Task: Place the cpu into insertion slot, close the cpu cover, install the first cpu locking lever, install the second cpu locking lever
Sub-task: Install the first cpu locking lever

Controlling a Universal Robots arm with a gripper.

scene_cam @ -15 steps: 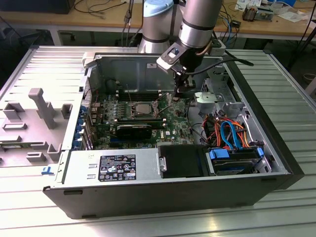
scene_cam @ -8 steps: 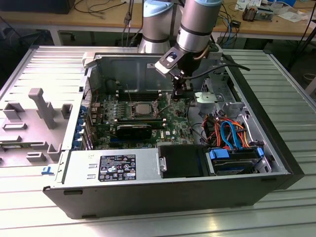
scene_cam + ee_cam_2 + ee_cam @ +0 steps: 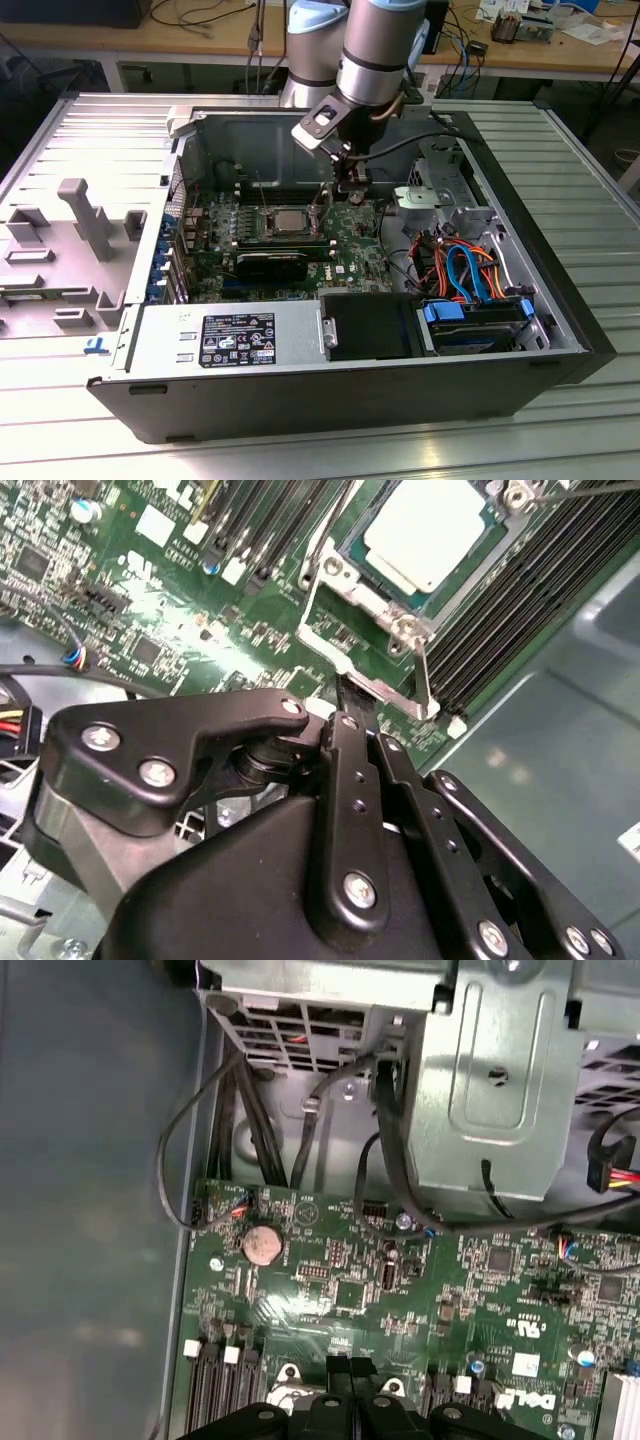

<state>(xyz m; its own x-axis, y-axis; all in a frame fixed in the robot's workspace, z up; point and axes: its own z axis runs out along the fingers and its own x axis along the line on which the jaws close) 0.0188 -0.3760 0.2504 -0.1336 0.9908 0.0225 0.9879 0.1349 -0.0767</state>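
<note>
The open computer case holds the green circuit board. On that board, the cpu sits in the insertion slot. Just beside the slot, toward the exterior view's right, the pincer hangs clenched above the board.

- what's my bench carrying right now?
- i see a ribbed grey metal table. an open black computer tower case lies on it, with a grey moulded plastic tray beside it, on the exterior view's left.
</note>
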